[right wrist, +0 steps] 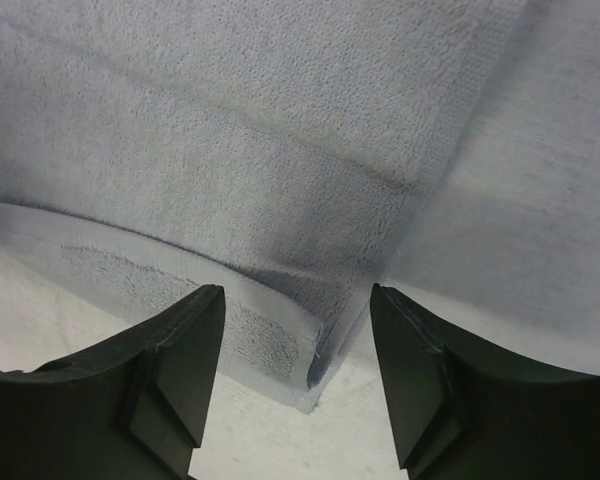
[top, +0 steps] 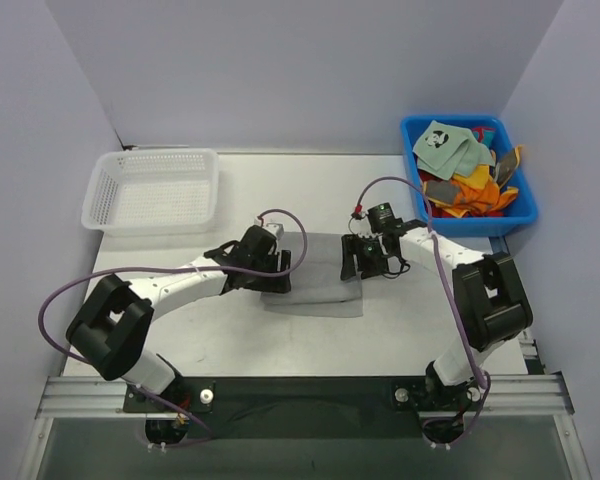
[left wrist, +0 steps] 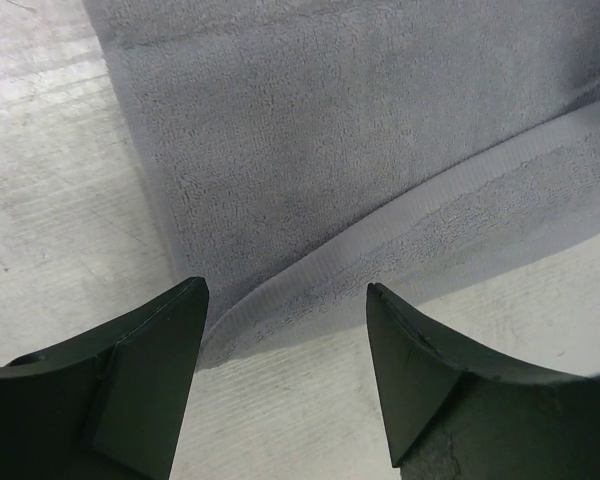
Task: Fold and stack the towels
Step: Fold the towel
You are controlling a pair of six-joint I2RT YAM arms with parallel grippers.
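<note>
Grey towel [top: 315,280] lying folded on desk [top: 230,330] centre, left claw [left wrist: 285,300] jaws wide apart over its left hem, gripping nothing, right claw [right wrist: 298,300] likewise spread above folded corner, empty, other towels [top: 465,170] heaped in blue bin [top: 485,226].

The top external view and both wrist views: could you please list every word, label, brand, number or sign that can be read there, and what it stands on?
None: no text can be read in any view.
The pale green towel in the blue bin bears a panda picture, no letters.
The grey towel is plain, in the wrist views too.
Nothing else shows lettering at this size.
</note>
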